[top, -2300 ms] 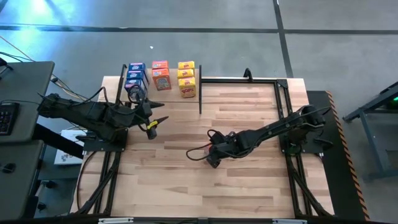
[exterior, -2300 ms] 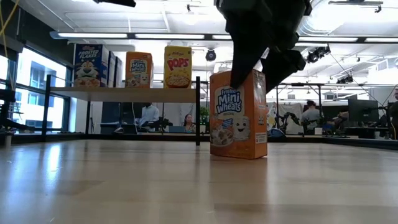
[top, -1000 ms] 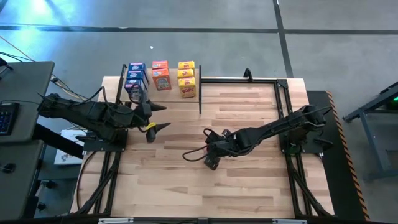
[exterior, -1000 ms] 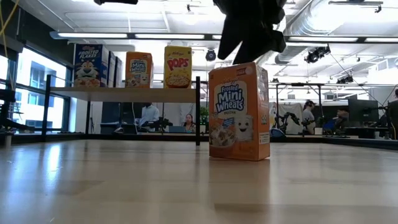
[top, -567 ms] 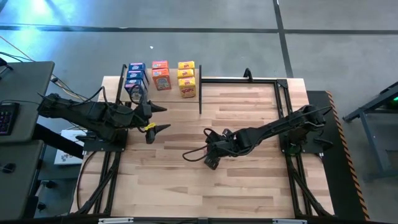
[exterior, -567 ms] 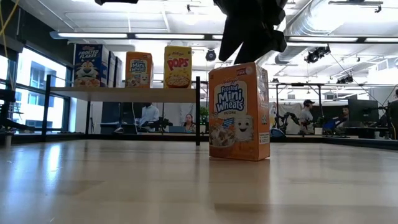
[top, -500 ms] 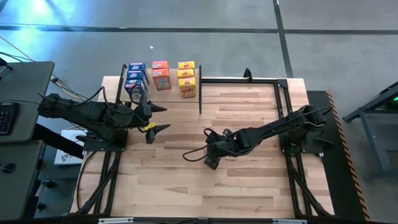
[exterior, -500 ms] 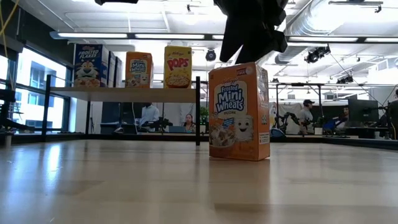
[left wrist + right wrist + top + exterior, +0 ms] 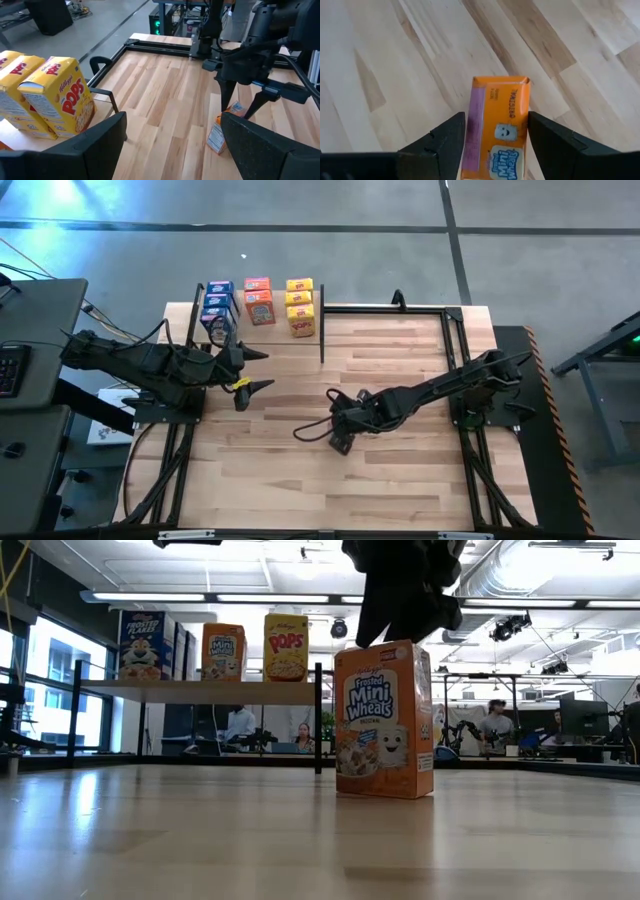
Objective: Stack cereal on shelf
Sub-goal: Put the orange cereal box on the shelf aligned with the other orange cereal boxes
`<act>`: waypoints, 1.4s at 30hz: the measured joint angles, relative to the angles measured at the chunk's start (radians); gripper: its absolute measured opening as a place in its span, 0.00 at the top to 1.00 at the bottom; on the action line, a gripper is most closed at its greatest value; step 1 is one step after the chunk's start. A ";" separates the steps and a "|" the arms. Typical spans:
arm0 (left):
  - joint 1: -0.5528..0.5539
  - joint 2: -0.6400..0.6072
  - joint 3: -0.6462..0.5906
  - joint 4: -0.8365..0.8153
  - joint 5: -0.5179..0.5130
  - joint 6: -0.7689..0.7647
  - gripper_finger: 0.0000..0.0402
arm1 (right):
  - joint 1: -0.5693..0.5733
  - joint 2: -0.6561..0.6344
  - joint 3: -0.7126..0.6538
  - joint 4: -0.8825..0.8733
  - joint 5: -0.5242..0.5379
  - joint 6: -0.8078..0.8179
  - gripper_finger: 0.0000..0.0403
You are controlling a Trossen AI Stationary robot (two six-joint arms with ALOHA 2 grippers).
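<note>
The right gripper (image 9: 400, 625) straddled the top of the orange Mini-Wheats box (image 9: 384, 720) standing mid-worktop (image 9: 400, 470), jaws partly open and apparently not clamped, so closing off-centre risked toppling it; the left gripper (image 9: 250, 370) waited wide open near the shelf (image 9: 200, 692).

In the high view the right end effector (image 9: 341, 432) hides the orange box.

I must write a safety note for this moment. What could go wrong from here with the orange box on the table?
1. The right pincer straddles the top of the upright Mini Wheats box; a shallow grip could let it slip or tip.
2. The shelf already holds boxes; the carried box may knock them.
3. The left pincer, open near the shelf, may block the route.
</note>
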 joint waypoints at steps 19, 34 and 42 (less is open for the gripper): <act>0.000 0.000 0.000 0.000 0.000 0.000 0.22 | -0.001 0.000 -0.001 0.001 0.025 -0.018 0.49; 0.001 0.000 0.000 0.000 0.000 0.000 0.22 | -0.001 0.024 -0.002 -0.036 0.018 0.028 0.49; 0.001 0.000 0.000 0.000 0.000 0.000 0.22 | -0.001 0.037 -0.002 -0.049 -0.005 0.027 0.52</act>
